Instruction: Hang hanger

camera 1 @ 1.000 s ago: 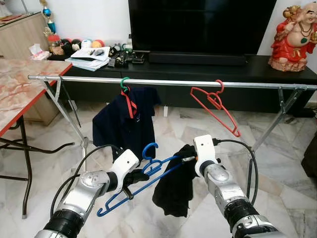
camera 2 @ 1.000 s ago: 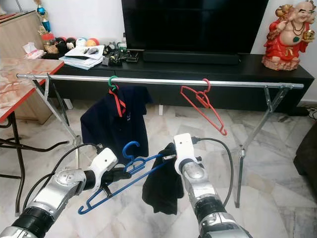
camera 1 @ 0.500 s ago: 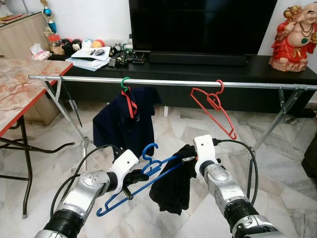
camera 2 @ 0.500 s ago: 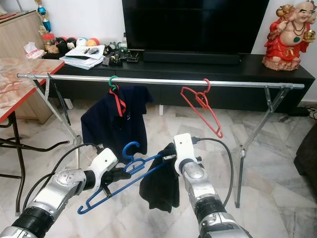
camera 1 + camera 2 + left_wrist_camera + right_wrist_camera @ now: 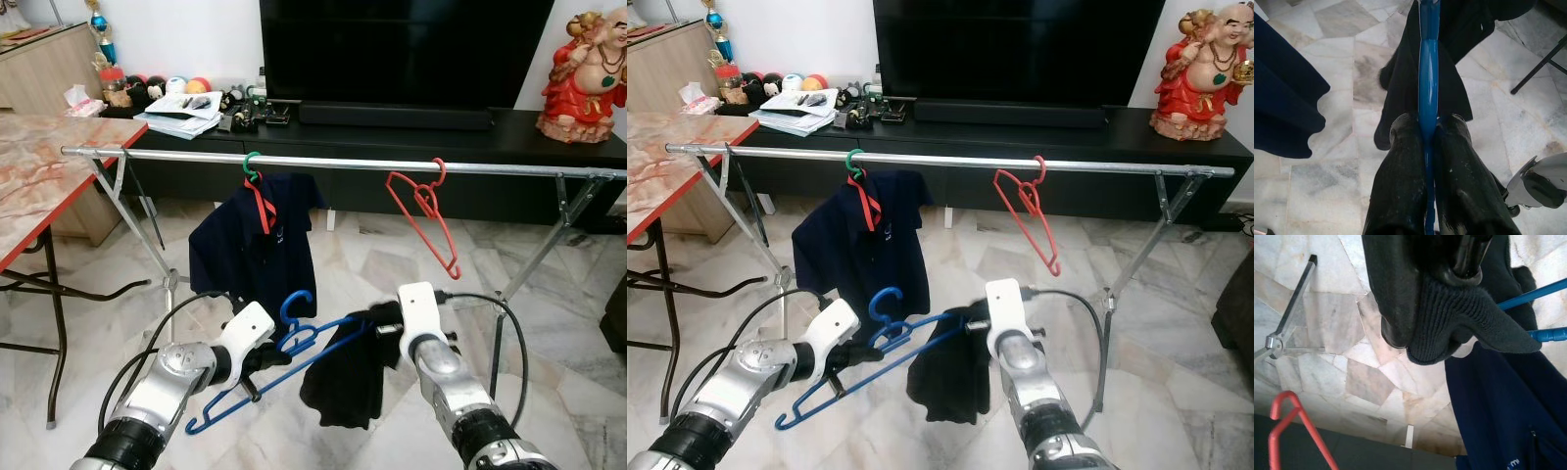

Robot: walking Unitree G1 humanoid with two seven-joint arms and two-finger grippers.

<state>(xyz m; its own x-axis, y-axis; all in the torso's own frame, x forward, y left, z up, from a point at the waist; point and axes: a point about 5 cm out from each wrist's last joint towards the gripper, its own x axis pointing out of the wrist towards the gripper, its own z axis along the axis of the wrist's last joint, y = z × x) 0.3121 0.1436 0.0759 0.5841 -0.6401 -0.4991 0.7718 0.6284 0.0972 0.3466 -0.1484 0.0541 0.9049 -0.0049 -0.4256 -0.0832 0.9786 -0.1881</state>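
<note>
Nearest the camera, the left tool point(image 5: 1427, 142) is clamped on the lower bar of the blue hanger point(image 5: 269, 367), its two black fingers point(image 5: 1400, 176) pressed flat against the plastic from either side. The hanger lies tilted in front of the robot, hook up, well below and nearer than the rail point(image 5: 333, 162). To its right, the right tool point(image 5: 1440, 298) pinches a fold of the black garment point(image 5: 345, 377), which drapes over the hanger's right end and hangs down toward the marble floor point(image 5: 88, 333). Farther off, the silver rail runs left to right on folding legs. A navy polo shirt point(image 5: 253, 250) hangs from it on a green-hooked hanger point(image 5: 252, 166), left of centre, and an empty red hanger point(image 5: 423, 217) hangs slanted right of centre. White lettering shows low on the navy shirt in the right wrist view, too cropped to read. A marble-patterned table point(image 5: 44, 181) with a red edge stands at far left. Beyond the rail, a low black cabinet point(image 5: 549, 137) carries a dark television point(image 5: 402, 49), papers point(image 5: 181, 113), coloured balls and a red figurine point(image 5: 588, 69).
</note>
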